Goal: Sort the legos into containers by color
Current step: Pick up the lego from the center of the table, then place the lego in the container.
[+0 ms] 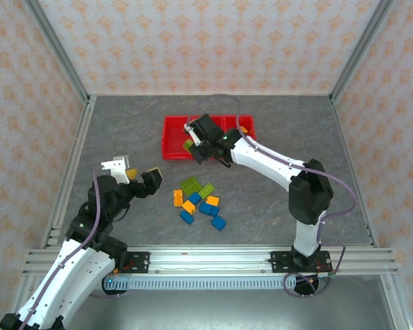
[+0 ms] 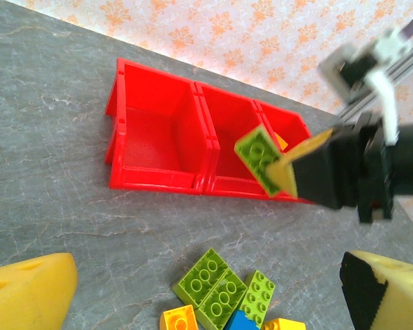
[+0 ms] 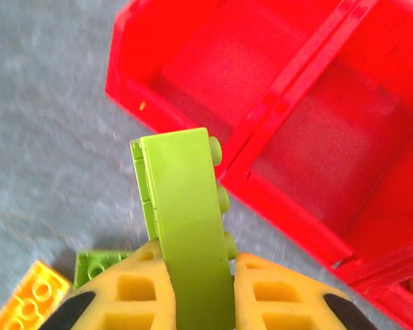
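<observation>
My right gripper (image 3: 196, 275) is shut on a lime green lego (image 3: 189, 206), held on edge with its studs facing right. It hangs over the table just in front of the red containers (image 3: 275, 199), near the wall between the left and middle bins. From above, that lego (image 1: 188, 145) and right gripper (image 1: 193, 146) sit at the containers' (image 1: 173, 134) near edge. The left wrist view shows the held lego (image 2: 258, 157) before the middle bin. My left gripper (image 1: 136, 172) stands open left of the pile of loose legos (image 1: 199, 199), holding nothing.
An orange lego (image 2: 280, 141) lies in the right bin; the left bin (image 2: 158, 130) shows a bare floor. Loose green legos (image 2: 220, 285), orange and blue ones lie together mid-table. Frame posts and patterned walls enclose the table.
</observation>
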You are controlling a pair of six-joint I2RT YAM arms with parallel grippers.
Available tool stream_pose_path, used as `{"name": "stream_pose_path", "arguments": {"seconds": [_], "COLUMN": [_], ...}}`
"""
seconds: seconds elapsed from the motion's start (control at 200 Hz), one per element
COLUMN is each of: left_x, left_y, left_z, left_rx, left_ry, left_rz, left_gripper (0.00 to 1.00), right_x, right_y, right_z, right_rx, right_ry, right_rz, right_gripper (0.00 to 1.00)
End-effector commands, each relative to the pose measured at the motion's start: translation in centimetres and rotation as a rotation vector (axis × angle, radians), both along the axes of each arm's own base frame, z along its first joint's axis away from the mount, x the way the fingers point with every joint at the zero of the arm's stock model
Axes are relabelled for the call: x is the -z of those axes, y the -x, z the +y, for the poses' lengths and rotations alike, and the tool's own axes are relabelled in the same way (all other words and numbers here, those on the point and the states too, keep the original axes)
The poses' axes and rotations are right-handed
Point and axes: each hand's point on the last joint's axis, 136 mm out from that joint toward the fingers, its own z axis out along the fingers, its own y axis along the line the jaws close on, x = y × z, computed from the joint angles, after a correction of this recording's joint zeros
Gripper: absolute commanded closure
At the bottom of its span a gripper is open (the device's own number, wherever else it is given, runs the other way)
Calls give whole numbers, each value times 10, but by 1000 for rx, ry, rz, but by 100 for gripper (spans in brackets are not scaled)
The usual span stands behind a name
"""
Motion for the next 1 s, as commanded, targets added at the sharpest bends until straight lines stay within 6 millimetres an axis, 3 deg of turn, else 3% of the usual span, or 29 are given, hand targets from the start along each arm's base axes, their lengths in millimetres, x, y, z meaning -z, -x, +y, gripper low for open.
{"name": "stream_pose_path", "arguments": {"seconds": [0.0, 0.09, 0.28, 0.666, 0.991], "left_x": [-5, -6, -6, -7, -8], "left_y": [1, 2, 2, 3, 4], "left_z": [1, 0, -1, -1, -1], "left_rx": [0, 5, 10, 11, 14], "left_ry": [-9, -7, -5, -4, -1], "left_rz": [-14, -17, -20, -22, -29], "left_gripper": [1, 1, 1, 1, 1], "right_x": [-32, -36, -17, 36, 39], "right_y": [-31, -53, -82, -95, -94], "right_z": [-21, -32, -41, -37, -39], "right_rx": [176, 281, 393, 451, 479], "right_ry": [-68, -74, -72, -52, -65], "right_rz": [-50, -66, -38, 24, 36], "right_gripper": [82, 82, 79, 74, 56]}}
